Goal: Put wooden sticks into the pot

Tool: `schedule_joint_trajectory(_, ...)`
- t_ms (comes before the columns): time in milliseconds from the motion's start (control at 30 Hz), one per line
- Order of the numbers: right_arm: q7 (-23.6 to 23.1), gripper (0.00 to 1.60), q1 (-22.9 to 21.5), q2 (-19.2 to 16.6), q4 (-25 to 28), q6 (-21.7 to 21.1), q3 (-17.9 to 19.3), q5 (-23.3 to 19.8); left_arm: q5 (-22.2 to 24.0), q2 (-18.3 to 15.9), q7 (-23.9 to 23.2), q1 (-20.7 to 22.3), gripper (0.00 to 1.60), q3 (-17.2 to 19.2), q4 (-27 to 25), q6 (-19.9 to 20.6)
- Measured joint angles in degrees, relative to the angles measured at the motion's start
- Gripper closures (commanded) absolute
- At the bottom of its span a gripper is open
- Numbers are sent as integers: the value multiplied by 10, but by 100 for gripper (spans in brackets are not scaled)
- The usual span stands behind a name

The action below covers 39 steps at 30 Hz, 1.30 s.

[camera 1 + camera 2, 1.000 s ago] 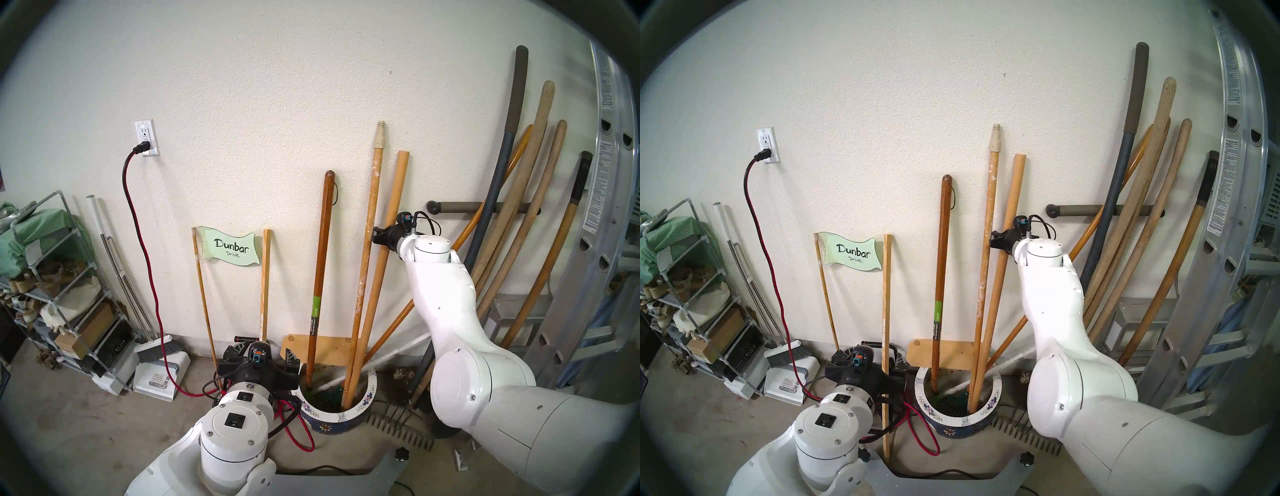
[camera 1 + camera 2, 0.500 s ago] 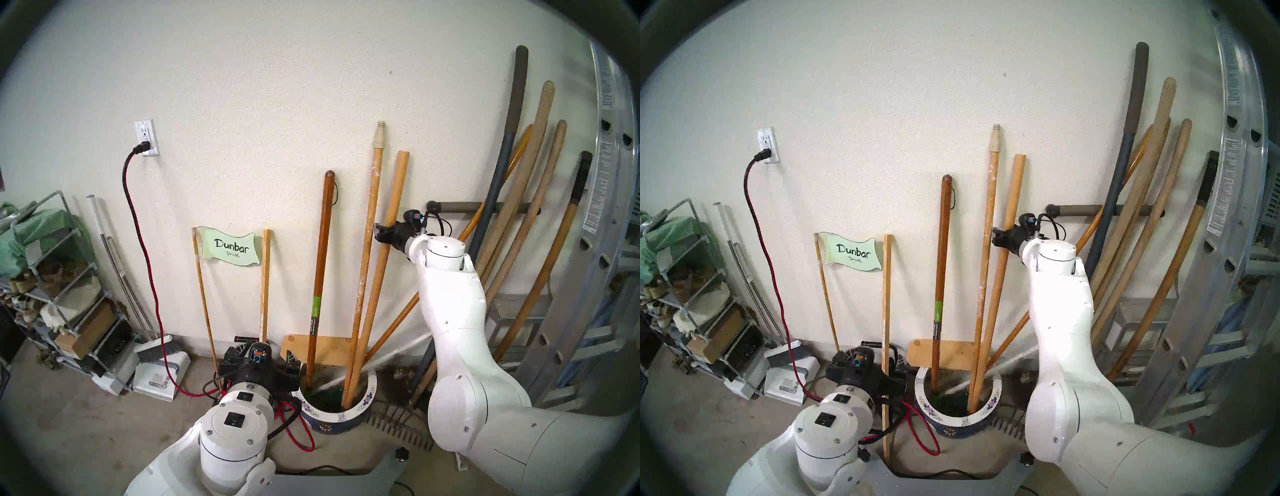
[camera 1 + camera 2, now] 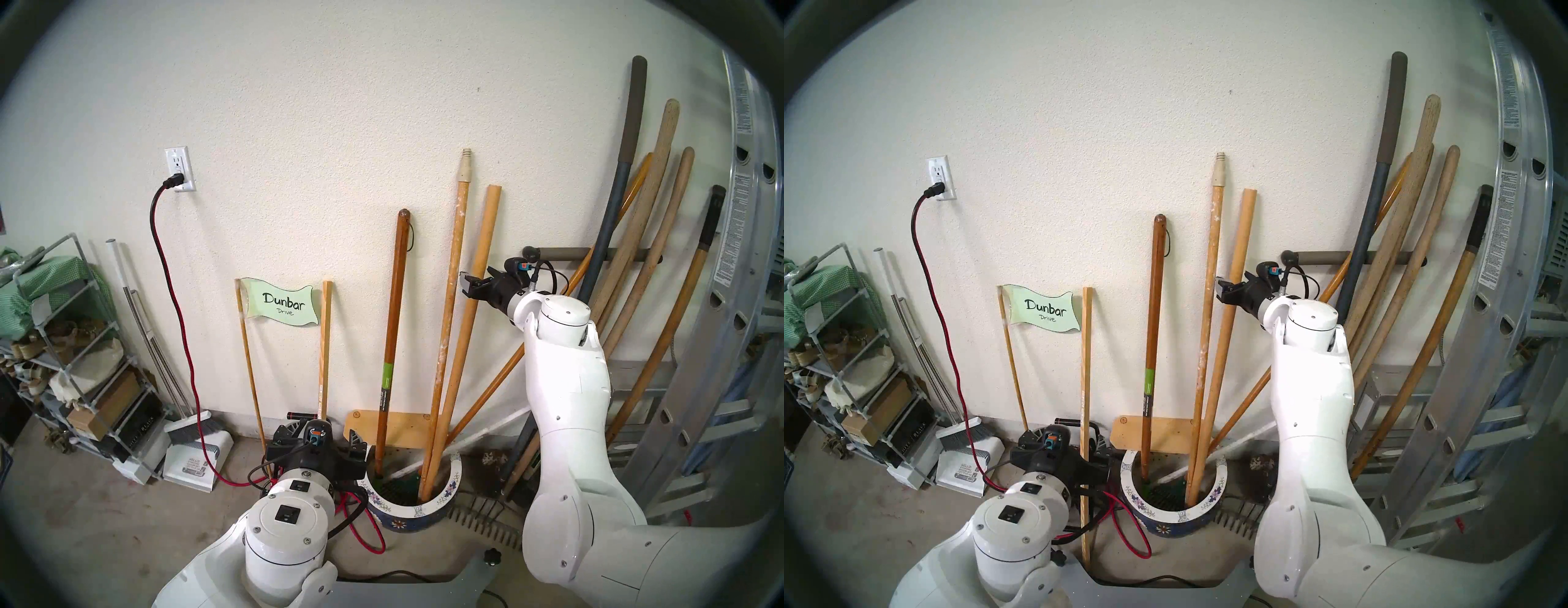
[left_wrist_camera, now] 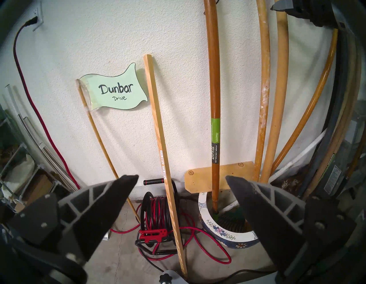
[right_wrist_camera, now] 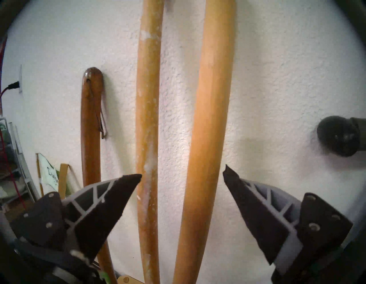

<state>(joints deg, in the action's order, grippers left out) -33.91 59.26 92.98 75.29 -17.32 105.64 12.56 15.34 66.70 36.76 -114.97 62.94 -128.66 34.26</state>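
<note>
Pot (image 3: 441, 501), wide round ceramic, dark blue outside with white flowers, broad white rim with purple floral marks; stands on the concrete floor (image 3: 106, 522) against the white wall (image 3: 318, 106). Taken as landmark for all entries below.

Wooden sticks, two, long and round, tan. Paint-flecked stick (image 3: 449, 305), cream threaded tip uppermost, lower end inside the pot at its right side, top leaning on the wall. Plain flat-ended stick (image 3: 469, 322), just right of the first, lower end also inside the pot, top on the wall.

Dark brown handle (image 3: 392, 331) with green label: lower end in the pot's left side, upright against the wall.

Thin square-edged stick (image 4: 162, 134): left of the pot, foot on the floor, outside it.

Red cord reel (image 4: 156, 214): on the floor, left of the pot.

"Dunbar Drive" paper flag (image 3: 282, 302): taped to a thin round stick in front of the wall, up and left of the pot.

Right tool (image 5: 182, 176): high above the pot, pointing at the wall, jaws spread wide either side of both sticks, touching neither, gripping nothing.

Left tool (image 4: 181, 179): low, left of the pot, jaws wide apart, empty.

Leaning garden handles (image 3: 645, 263) and aluminium ladder (image 3: 738, 297): right of the pot.
</note>
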Motion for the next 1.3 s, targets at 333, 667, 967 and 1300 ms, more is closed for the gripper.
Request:
schedule_joint_trajectory(333,-29,0,59,0,91,34,0,-4,-6,0,8,0,0,-4,1,-6)
schedule_joint_trajectory(667,-70,0,130,-1,181,38,35,6,-38,-7,26,11,0,-26,14,1)
schedule_joint_trajectory(967,-103,0,189,2,233,30,46,11,-28,-23,12,55,0,24,100,5)
schedule_joint_trajectory(1300,-143,0,259,-1,280,15,35,-4,-5,-36,-50,127,0,98,208,-22)
